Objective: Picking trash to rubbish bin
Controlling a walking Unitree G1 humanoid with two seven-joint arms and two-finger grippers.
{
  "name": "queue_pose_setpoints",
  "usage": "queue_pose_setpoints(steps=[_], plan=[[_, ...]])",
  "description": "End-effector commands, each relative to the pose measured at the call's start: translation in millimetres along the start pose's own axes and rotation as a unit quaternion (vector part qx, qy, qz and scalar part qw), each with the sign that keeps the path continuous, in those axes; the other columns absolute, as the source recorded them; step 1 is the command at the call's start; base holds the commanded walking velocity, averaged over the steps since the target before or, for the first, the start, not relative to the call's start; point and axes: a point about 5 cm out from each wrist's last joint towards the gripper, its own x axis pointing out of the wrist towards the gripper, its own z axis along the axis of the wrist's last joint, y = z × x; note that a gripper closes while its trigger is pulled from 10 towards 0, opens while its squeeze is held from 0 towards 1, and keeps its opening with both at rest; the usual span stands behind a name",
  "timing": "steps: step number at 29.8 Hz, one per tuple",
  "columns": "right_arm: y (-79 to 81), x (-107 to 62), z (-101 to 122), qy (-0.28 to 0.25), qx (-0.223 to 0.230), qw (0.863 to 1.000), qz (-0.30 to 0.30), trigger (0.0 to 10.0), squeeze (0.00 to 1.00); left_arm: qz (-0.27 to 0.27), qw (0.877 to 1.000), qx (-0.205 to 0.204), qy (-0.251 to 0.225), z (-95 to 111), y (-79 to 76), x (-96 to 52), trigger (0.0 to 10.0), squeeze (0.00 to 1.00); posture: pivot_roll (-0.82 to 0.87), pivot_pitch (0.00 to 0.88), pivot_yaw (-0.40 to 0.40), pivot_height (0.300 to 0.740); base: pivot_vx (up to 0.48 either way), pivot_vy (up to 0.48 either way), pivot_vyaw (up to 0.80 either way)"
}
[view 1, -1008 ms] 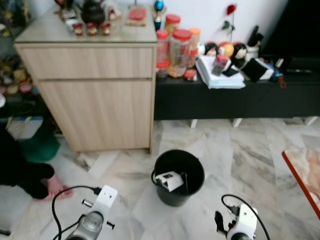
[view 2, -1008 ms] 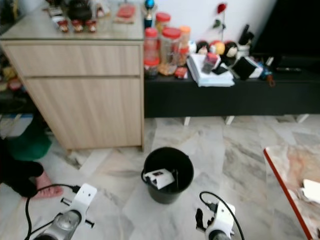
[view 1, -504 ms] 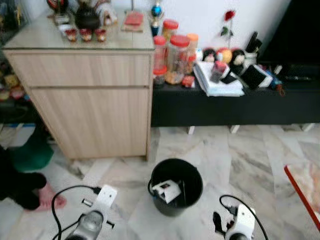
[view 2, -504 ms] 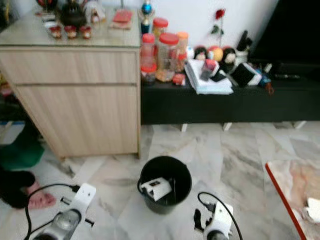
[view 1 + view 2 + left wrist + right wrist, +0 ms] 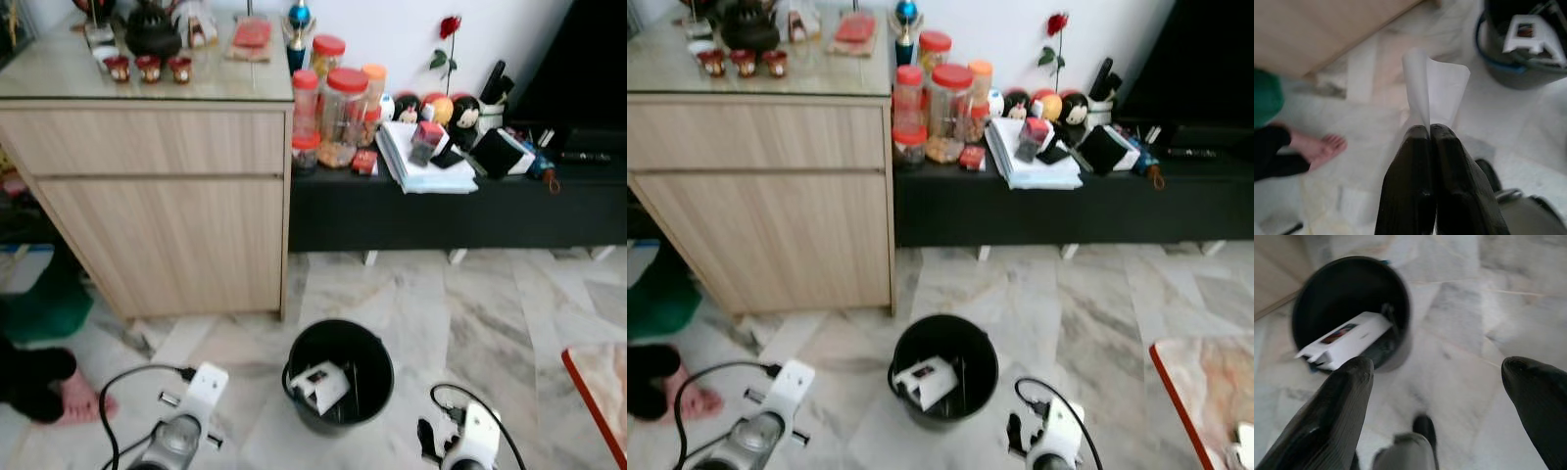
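Note:
A black rubbish bin (image 5: 341, 374) stands on the marble floor in front of me, with a white box (image 5: 319, 383) lying inside it. In the left wrist view my left gripper (image 5: 1430, 131) is shut on a white sheet of paper (image 5: 1434, 90), with the bin (image 5: 1525, 46) off to one side of it. My right gripper (image 5: 1437, 374) is open and holds nothing; its wrist view shows the bin (image 5: 1349, 308) with the white box (image 5: 1347, 340) beyond its fingers. Both wrists (image 5: 181, 431) (image 5: 468, 446) show at the bottom of the eye views, either side of the bin.
A light wooden cabinet (image 5: 157, 196) stands at the left, a low black shelf (image 5: 451, 201) with jars and books at the right. A person's foot (image 5: 73, 397) and dark leg are on the floor at far left. A red-edged table corner (image 5: 602, 397) is at right.
The camera has moved, so the bin sits lower in the picture and the table corner has slid toward the right edge. Both grippers keep their places in the frame.

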Motion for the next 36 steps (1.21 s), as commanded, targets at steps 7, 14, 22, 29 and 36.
queue_pose_setpoints(steps=[7, 14, 22, 29, 36], plan=[[-12.5, -1.8, 2, 0.0, 0.002, 1.0, -0.008, 10.0, 0.0, -0.012, 1.0, -0.003, -0.002, 3, -9.3, 0.4, 10.0, 0.0, 0.07, 0.106, -0.104, 0.74, 0.333, 0.0, -0.43], [-19.1, -2.6, 6, -0.007, -0.013, 1.0, -0.004, 10.0, 0.0, -0.013, 1.0, -0.006, -0.004, 4, -11.6, 0.7, 10.0, 0.0, 0.07, 0.112, -0.111, 0.74, 0.334, 0.0, 0.0], [-20.5, -1.7, 17, -0.02, -0.07, 0.997, 0.024, 10.0, 0.0, -0.013, 1.0, -0.007, -0.005, 6, -12.3, 0.9, 10.0, 0.0, 0.07, 0.115, -0.114, 0.74, 0.335, 0.0, 0.0], [-4.5, 4.0, 56, -0.092, -0.21, 0.971, 0.062, 10.0, 0.0, -0.011, 1.0, -0.007, -0.011, 10, -10.4, 1.9, 10.0, 0.0, 0.07, 0.12, -0.119, 0.74, 0.331, 0.0, 0.0], [25.9, 0.8, 108, -0.211, -0.232, 0.939, 0.143, 10.0, 0.0, -0.021, 0.999, -0.006, -0.042, 26, -9.1, 4.4, 10.0, 0.0, 0.05, 0.122, -0.116, 0.74, 0.084, 0.0, 0.0]])
